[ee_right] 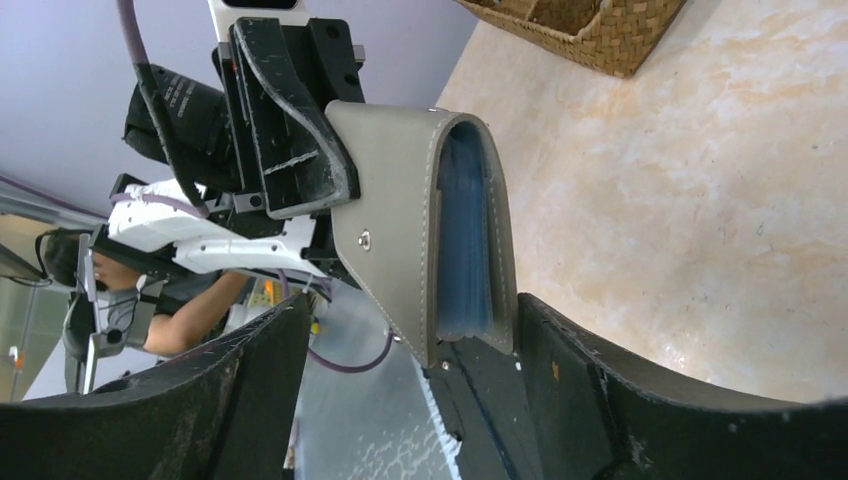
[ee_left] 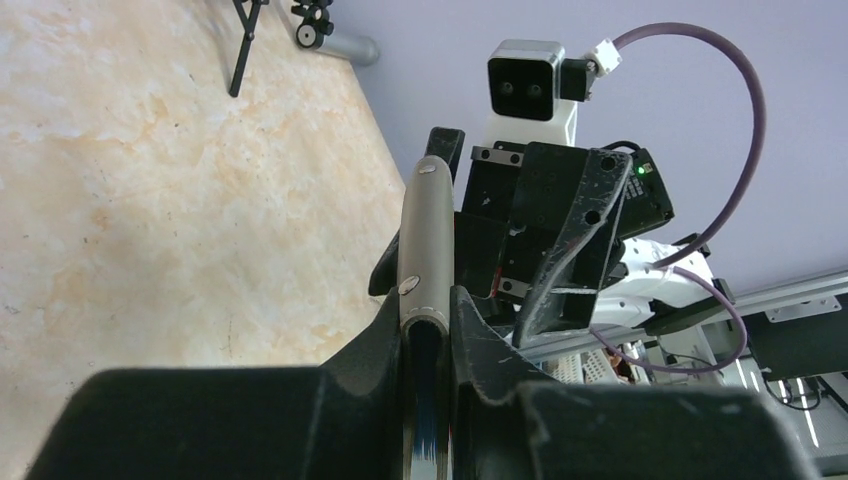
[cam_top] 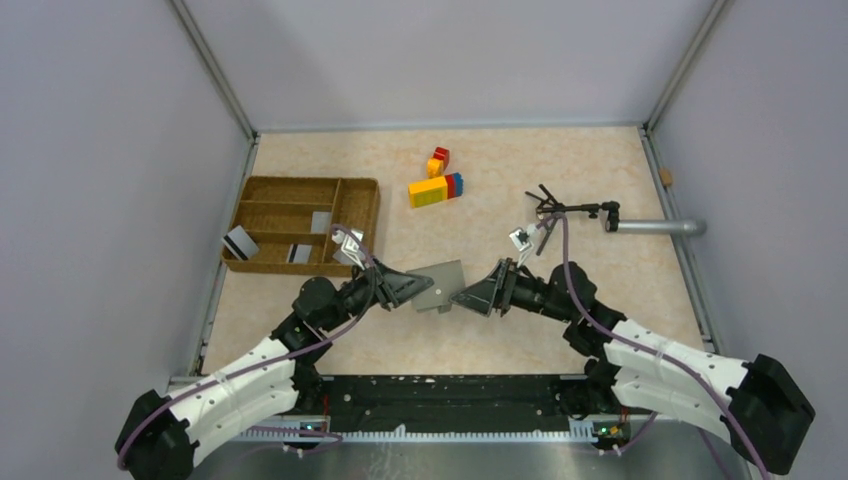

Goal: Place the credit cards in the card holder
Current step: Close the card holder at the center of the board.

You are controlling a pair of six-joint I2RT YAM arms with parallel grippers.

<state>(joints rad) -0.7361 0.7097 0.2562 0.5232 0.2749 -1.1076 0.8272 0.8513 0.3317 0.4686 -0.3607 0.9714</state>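
Carefully, while the left gripper (cam_top: 413,289) pinches one edge of the card holder (cam_top: 443,283), the right gripper (cam_top: 470,296), wide open around the opposite edge, should probably grasp one flap only.

site: robot lab | cue: grey-walled table (cam_top: 520,160), aluminium frame rails (cam_top: 214,65)

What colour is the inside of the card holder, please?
Blue lining in the card holder; clearest in right wrist view.
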